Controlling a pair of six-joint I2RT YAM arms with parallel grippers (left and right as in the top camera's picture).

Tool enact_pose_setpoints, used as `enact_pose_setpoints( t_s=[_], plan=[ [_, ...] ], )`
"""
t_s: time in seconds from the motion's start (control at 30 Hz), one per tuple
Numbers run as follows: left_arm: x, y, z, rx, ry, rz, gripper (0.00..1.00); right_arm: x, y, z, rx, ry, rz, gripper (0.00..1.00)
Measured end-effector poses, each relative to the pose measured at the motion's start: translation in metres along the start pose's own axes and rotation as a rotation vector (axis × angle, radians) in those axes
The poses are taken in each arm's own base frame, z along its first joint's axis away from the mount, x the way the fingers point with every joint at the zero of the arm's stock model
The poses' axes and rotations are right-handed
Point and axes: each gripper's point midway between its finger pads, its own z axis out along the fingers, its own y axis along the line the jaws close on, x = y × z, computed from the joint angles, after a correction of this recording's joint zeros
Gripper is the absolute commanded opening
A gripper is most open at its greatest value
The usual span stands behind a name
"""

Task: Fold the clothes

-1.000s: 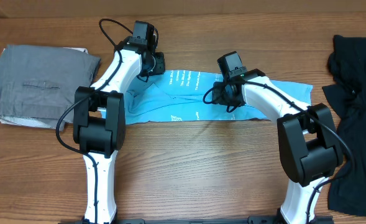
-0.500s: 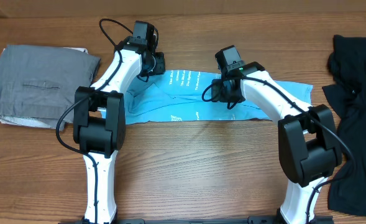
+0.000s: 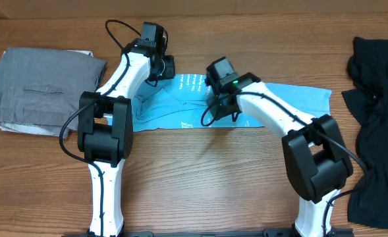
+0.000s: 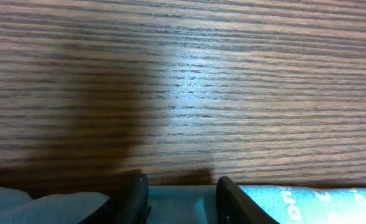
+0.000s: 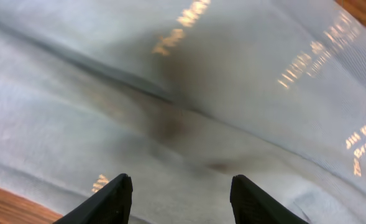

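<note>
T-shirt (image 5: 183, 93) beneath parted right jaws, apparently untouched

Left pincer (image 4: 183, 182) and right pincer (image 5: 181, 179), jaws apart

the t-shirt (image 3: 299, 99) is light blue with small white lettering. the worktop (image 3: 200, 184) is brown, streaked with darker wood grain. a folded garment (image 3: 42, 89) is grey; a heap of clothes (image 3: 378, 79) is black. the left arm (image 3: 129, 71) and right arm (image 3: 273, 110) are white with black joints.
</note>
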Motion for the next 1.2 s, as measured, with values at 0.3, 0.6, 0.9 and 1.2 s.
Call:
enact_pose_setpoints(
  t_s=[0.3, 0.6, 0.9, 1.2],
  plan=[
    [0.0, 0.001, 0.0, -0.004, 0.001, 0.0, 0.4, -0.004, -0.007, 0.004, 0.073, -0.026, -0.069, 0.47],
    [0.0, 0.001, 0.0, -0.004, 0.001, 0.0, 0.4, -0.007, -0.009, 0.005, 0.088, -0.045, -0.076, 0.38],
    [0.0, 0.001, 0.0, -0.004, 0.001, 0.0, 0.41, -0.014, -0.008, 0.005, 0.083, -0.074, -0.073, 0.39],
    [0.0, 0.002, 0.0, -0.018, -0.003, 0.002, 0.42, -0.014, -0.005, 0.005, 0.064, -0.075, -0.092, 0.4]
  ],
)
